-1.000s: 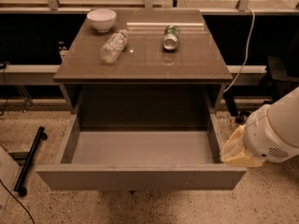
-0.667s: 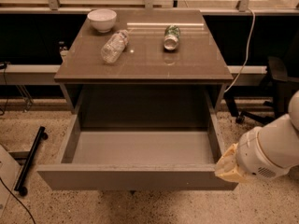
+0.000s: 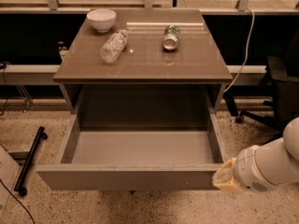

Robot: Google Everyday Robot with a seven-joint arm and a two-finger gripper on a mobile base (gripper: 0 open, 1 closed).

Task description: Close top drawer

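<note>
The top drawer [image 3: 135,177] of the grey-brown cabinet is pulled far out toward me, its light-grey box interior [image 3: 140,146] empty. Its flat front panel runs across the lower part of the view. My gripper [image 3: 225,176] is at the drawer front's right end, at the corner of the panel, with the white arm [image 3: 271,164] coming in from the lower right. The arm's wrist does not hide the fingertips.
On the cabinet top [image 3: 145,55] lie a white bowl [image 3: 101,19], a clear plastic bottle [image 3: 113,45] on its side and a green can [image 3: 171,36] on its side. A black office chair [image 3: 275,92] stands at the right. A black bar [image 3: 29,160] lies on the floor at the left.
My arm has moved down and left, from beside the drawer's right wall to the right end of its front panel. The drawer has not visibly moved.
</note>
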